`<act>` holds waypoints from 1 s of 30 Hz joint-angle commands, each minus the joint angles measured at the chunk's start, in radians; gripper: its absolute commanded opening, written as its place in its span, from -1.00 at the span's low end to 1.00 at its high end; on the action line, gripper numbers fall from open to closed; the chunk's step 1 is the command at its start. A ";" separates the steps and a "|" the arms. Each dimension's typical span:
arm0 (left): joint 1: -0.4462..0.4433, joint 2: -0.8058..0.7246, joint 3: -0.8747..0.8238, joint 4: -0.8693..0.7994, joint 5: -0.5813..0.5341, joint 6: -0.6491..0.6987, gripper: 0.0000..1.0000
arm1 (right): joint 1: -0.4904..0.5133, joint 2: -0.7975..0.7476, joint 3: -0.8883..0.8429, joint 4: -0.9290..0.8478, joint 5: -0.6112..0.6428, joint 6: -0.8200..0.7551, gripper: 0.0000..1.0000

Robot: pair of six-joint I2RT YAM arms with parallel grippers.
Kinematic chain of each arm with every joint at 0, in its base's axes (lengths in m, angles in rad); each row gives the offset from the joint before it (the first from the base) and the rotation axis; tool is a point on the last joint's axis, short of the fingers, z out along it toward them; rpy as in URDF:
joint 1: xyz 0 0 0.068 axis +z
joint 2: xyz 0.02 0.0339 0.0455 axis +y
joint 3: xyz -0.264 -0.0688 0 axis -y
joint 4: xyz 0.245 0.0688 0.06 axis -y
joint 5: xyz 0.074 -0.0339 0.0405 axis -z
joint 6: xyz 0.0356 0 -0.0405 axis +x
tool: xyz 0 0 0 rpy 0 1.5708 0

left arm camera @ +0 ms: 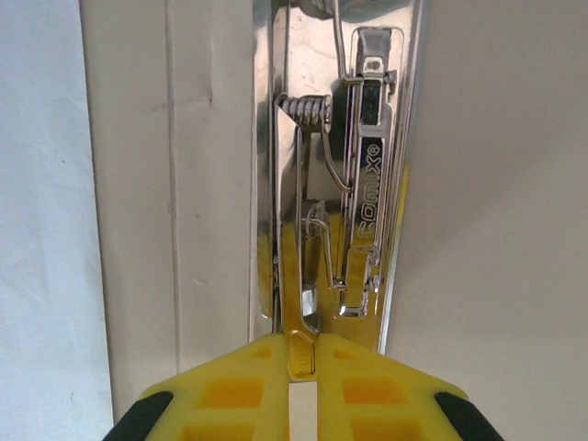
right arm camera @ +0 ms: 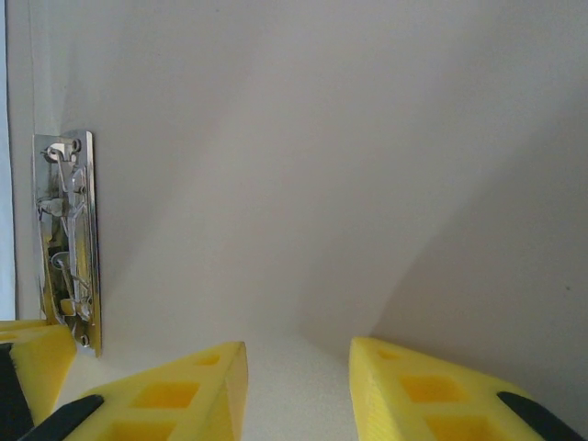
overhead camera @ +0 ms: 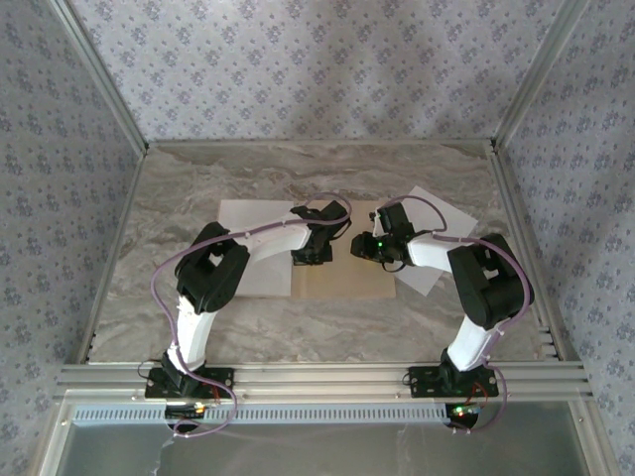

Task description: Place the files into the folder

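left tool (left arm camera: pixel 301 358) clamps the clip (left arm camera: pixel 354 165), right tool (right arm camera: pixel 299 367) spread beside it; if i slip, it may snap shut.

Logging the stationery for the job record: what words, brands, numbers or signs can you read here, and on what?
"comix" with a ® mark: embossed lengthwise on the lever of the metal clip inside the folder, left wrist view.
Same clip in the right wrist view: too small to read.
Nothing else legible; the files look blank.
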 commanded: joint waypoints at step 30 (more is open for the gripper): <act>-0.022 -0.073 -0.038 0.080 0.086 -0.005 -0.81 | 0.022 0.046 0.009 -0.070 -0.013 0.023 -0.28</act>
